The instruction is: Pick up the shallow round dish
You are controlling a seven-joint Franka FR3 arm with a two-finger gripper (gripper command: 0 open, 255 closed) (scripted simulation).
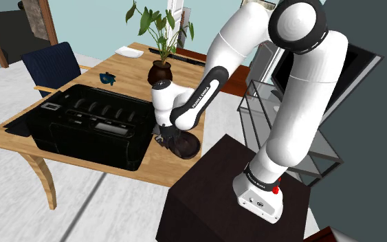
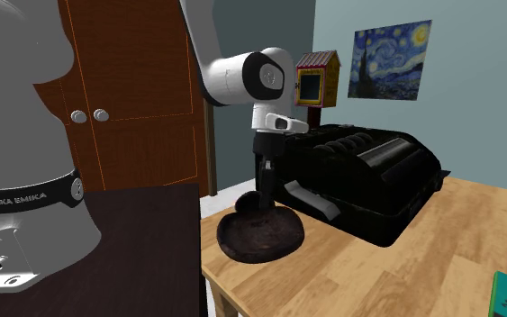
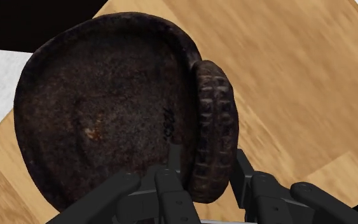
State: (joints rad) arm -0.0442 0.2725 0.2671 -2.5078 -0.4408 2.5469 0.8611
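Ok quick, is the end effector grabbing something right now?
The end effector is closed, clasping the ridged rim of the dark round dish.

The white arm [image 1: 302, 117] folds down from a high elbow, its gripper [image 2: 263, 205] pointing straight down, black fingers [image 3: 168, 186] clamped on the dish [image 3: 95, 108].
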